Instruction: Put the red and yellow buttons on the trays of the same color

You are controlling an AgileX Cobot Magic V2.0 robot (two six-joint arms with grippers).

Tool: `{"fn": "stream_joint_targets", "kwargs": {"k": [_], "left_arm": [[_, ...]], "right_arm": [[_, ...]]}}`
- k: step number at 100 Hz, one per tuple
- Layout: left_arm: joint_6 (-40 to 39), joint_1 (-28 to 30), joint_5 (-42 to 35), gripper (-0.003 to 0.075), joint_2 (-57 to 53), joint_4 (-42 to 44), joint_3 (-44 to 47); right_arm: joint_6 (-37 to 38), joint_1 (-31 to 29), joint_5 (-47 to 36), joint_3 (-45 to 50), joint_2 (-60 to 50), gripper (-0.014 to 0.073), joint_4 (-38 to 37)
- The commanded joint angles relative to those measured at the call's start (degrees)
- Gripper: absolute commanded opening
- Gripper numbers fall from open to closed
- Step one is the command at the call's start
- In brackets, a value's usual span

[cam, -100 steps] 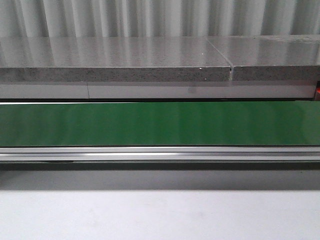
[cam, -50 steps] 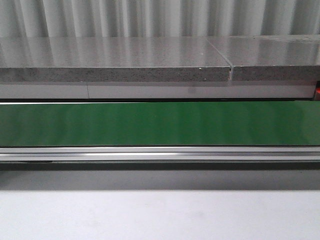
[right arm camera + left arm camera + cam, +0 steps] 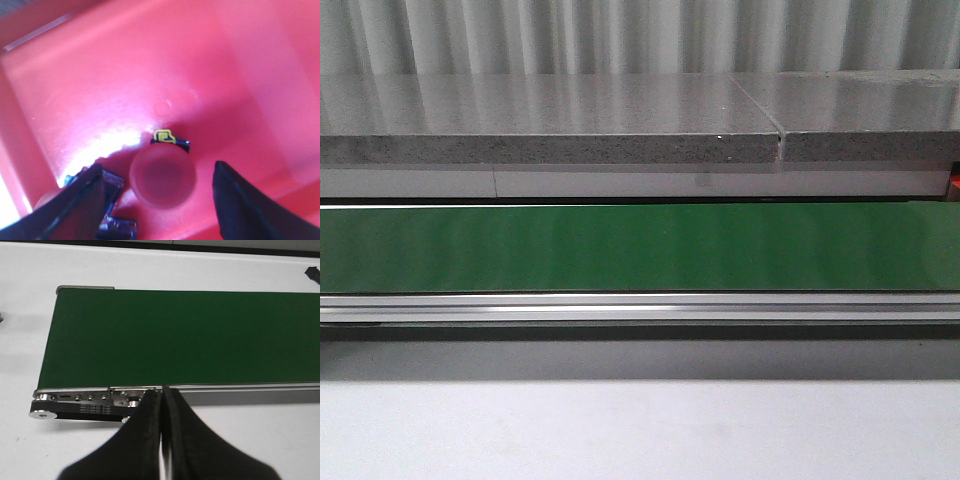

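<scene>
In the right wrist view my right gripper [image 3: 159, 169] stands open over the red tray [image 3: 100, 85]. A red button [image 3: 161, 179] with a dark base and a yellow mark lies on the tray floor between the fingers, touching neither. My left gripper [image 3: 161, 392] is shut on nothing, above the white table at the near rail of the green belt [image 3: 175, 335]. Neither gripper shows in the front view. No yellow button or yellow tray is in view.
The green conveyor belt [image 3: 640, 247] runs across the front view behind a metal rail, with a grey stone ledge [image 3: 550, 120] beyond it and white table [image 3: 640, 430] in front. Another dark button base [image 3: 117, 227] lies in the red tray by the right gripper's finger.
</scene>
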Motion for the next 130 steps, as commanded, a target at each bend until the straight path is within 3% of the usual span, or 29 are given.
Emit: {"fn": "stream_joint_targets", "kwargs": {"k": [1, 9, 31, 39, 67, 90, 130], "left_arm": [[0.0, -0.3, -3.5, -0.0020, 0.1, -0.9, -1.4], [0.0, -0.3, -3.5, -0.0020, 0.1, -0.9, -1.4], [0.0, -0.3, -3.5, -0.0020, 0.1, -0.9, -1.4], [0.0, -0.3, -3.5, -0.0020, 0.1, -0.9, -1.4], [0.0, -0.3, -3.5, -0.0020, 0.1, -0.9, -1.4], [0.0, -0.3, -3.5, -0.0020, 0.1, -0.9, -1.4], [0.0, -0.3, -3.5, -0.0020, 0.1, -0.9, -1.4]], "right_arm": [[-0.4, 0.7, -0.1, -1.7, -6.2, 0.0452, -1.3], [-1.5, 2.2, 2.0, -1.7, -8.3, 0.0368, -1.6], [-2.8, 8.2, 6.4, -0.3, -14.4, 0.0006, -2.0], [-3.1, 10.8, 6.4, 2.1, -17.3, -0.0074, -2.1], [-6.6, 17.2, 3.0, 15.7, -28.9, -0.0066, -2.8], [-7.4, 17.4, -3.0, 29.4, -41.0, -0.0066, -2.4], [-10.1, 20.1, -5.1, 44.6, -59.3, -0.0066, 0.6]]}}
